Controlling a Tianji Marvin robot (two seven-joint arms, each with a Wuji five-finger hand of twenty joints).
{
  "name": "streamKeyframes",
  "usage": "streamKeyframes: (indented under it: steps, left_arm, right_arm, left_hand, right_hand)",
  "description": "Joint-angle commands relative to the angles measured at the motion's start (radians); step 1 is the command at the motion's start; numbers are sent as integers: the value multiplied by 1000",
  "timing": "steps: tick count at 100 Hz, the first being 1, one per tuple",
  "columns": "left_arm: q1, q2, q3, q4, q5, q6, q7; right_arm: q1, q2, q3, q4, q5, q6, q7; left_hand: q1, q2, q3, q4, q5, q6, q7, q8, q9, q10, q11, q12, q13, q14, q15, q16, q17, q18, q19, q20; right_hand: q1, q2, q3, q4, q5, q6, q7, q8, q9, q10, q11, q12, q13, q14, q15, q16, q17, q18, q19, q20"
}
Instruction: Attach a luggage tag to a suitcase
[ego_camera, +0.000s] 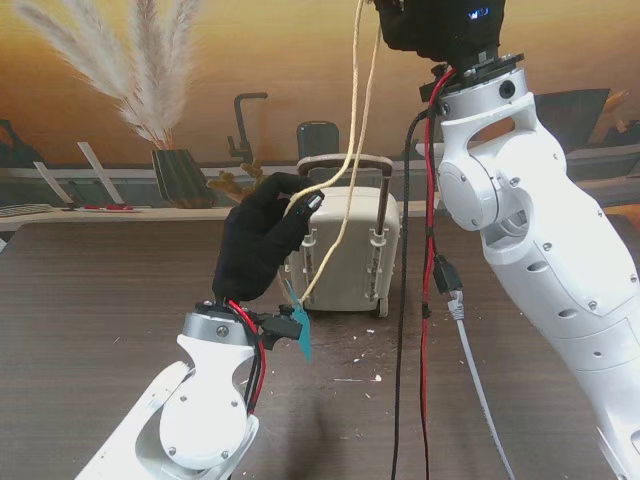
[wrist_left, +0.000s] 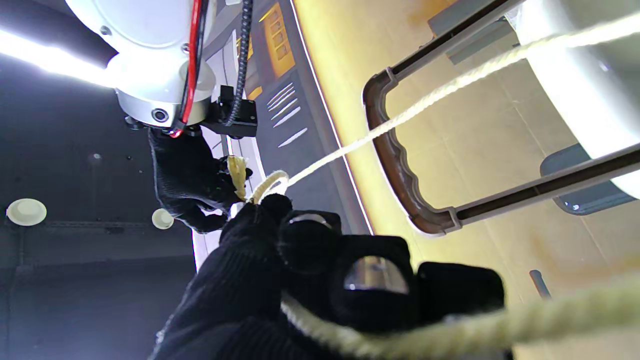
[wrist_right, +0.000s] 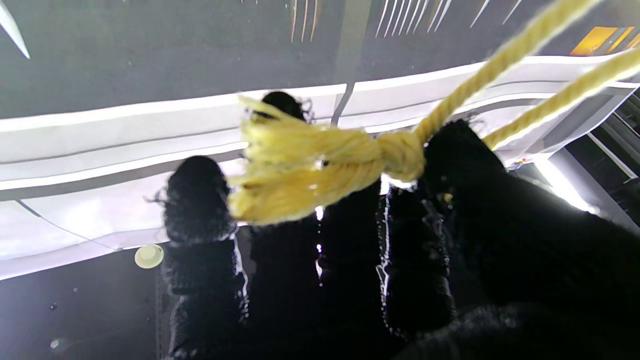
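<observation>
A small beige suitcase (ego_camera: 352, 255) stands upright on the dark table, its brown pull handle (wrist_left: 400, 165) raised. A cream cord (ego_camera: 356, 95) rises in two strands from the suitcase to the top of the stand's view. My left hand (ego_camera: 262, 240), in a black glove, is raised in front of the suitcase's left side and pinches the cord near the handle. A teal tag (ego_camera: 300, 335) hangs from the cord's lower end beside my left wrist. High over the suitcase, my right hand (ego_camera: 440, 25) grips the cord's frayed knot (wrist_right: 320, 170). In the left wrist view the cord passes in front of the handle.
Black and red cables (ego_camera: 425, 300) hang from the right arm down to the table, just right of the suitcase. A white cable (ego_camera: 470, 345) trails beside them. Small crumbs (ego_camera: 372, 378) lie on the wood nearer to me than the suitcase.
</observation>
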Motion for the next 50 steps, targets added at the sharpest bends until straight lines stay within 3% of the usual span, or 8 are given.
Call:
streamKeyframes:
  steps: [1,25,50]
  left_arm:
    - [-14,-9,2,-11,0,10,-16]
    - [-41,-13,-4,9,-38,29,-25]
    - [-52,-16,-18,36,-65,41,-29]
  right_arm:
    - [19,-6,-6,26,2,11,17]
    - [81,-14,-64,124,16,32,11]
    - [98,-8,-102,171,0,40,45]
  left_hand:
    - [35,21,-27,7,3,2,19,-17,9,22,19,18,59,-34,53,-24,37,-190,263,-11]
    - [36,21,-27,7,2,3,14,-25,6,20,11,18,53,-26,42,-23,35,-179,263,-28]
    - [36,19,-26,8,3,4,10,-29,6,20,7,18,50,-21,37,-20,34,-171,263,-39]
  right_hand:
    - [34,12,45,-7,0,-95,31,23,7,-17,17,12,29,-15,-8,-4,1,-7,-7,-1]
    - [32,9,43,-5,4,-105,27,20,7,-20,15,13,24,-13,-13,-6,-3,-7,-10,-1]
    - [24,-4,36,-4,28,-133,7,2,12,-22,7,14,15,-13,-32,-13,-15,-12,-22,-4]
